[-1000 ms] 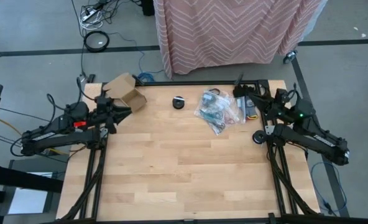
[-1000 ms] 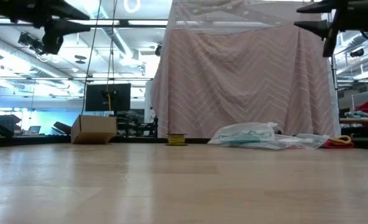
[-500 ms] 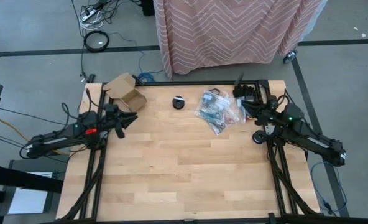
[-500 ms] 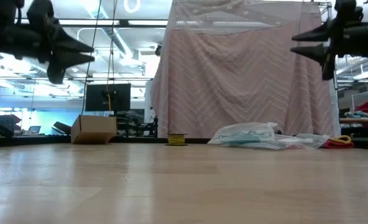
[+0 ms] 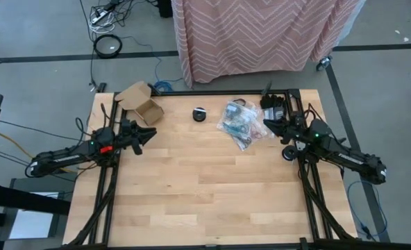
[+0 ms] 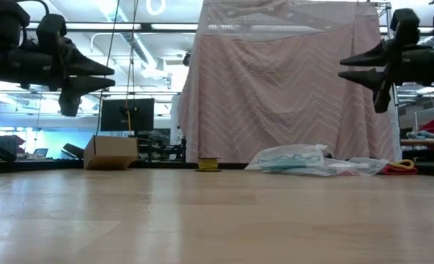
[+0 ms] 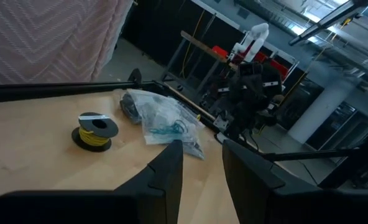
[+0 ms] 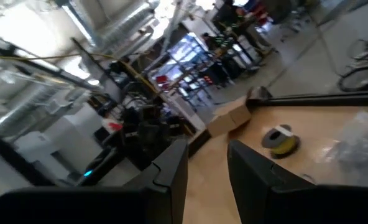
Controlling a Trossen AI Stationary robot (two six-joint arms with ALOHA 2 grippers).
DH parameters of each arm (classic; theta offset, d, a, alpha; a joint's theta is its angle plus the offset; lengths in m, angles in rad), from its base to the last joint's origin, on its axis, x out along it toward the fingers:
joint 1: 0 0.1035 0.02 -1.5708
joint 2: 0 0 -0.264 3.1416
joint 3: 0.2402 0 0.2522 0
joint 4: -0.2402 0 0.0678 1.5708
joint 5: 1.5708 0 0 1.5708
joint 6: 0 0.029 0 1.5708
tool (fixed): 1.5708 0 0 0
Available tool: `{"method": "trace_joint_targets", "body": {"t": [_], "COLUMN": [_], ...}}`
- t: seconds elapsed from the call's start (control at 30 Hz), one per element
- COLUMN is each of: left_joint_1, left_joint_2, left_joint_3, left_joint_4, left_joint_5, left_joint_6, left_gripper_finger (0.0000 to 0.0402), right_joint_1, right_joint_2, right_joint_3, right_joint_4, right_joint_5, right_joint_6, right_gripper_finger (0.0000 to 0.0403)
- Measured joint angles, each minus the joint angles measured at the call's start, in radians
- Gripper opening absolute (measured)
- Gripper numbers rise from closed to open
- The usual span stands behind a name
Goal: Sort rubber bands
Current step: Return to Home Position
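Left gripper (image 5: 150, 132) hangs empty, fingers narrowly apart, far from the clear bags (image 5: 246, 123); right gripper (image 5: 267, 123), likewise parted, hovers just beside them, rubber bands (image 7: 169, 129) inside.

A robotics lab or workshop — a butcher-block table (image 5: 205, 201) on a black metal frame stands on a bare grey floor (image 5: 39, 42) with loose cables (image 5: 105, 17). Behind a pink chevron drape (image 6: 290, 95), the low view shows exposed ceiling pipes (image 6: 133, 44), a monitor (image 6: 127, 115) and more benches.
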Motion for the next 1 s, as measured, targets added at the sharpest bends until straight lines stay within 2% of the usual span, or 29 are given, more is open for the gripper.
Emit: {"method": "trace_joint_targets", "body": {"t": [0.23, 0.43, 0.57, 0.7, 0.83, 1.0], "left_joint_1": [0.000, 0.000, 0.000, 0.000, 0.000, 0.000], "left_joint_2": [0.000, 0.000, 0.000, 0.001, 0.002, 0.002], "left_joint_3": [0.000, 0.000, 0.000, 0.000, 0.000, 0.000], "left_joint_4": [0.000, 0.016, -0.016, -0.030, -0.026, -0.026], "left_joint_5": [0.002, 0.004, 0.004, 0.004, 0.004, 0.004], "left_joint_6": [0.000, 0.005, 0.009, 0.013, 0.013, 0.011], "left_gripper_finger": [0.0113, 0.0093, 0.0086, 0.0086, 0.0086, 0.0086], "right_joint_1": [0.082, 0.166, 0.196, 0.205, 0.206, 0.206], "right_joint_2": [-0.002, -0.002, -0.001, 0.005, 0.006, 0.008], "right_joint_3": [0.000, 0.000, 0.000, 0.000, -0.001, -0.001], "right_joint_4": [-0.005, -0.028, -0.070, -0.079, -0.080, -0.080], "right_joint_5": [-0.060, 0.010, 0.062, -0.004, -0.046, -0.049], "right_joint_6": [-0.040, -0.070, 0.001, 0.070, 0.021, -0.037], "right_gripper_finger": [0.0090, 0.0072, 0.0059, 0.0055, 0.0056, 0.0056]}}
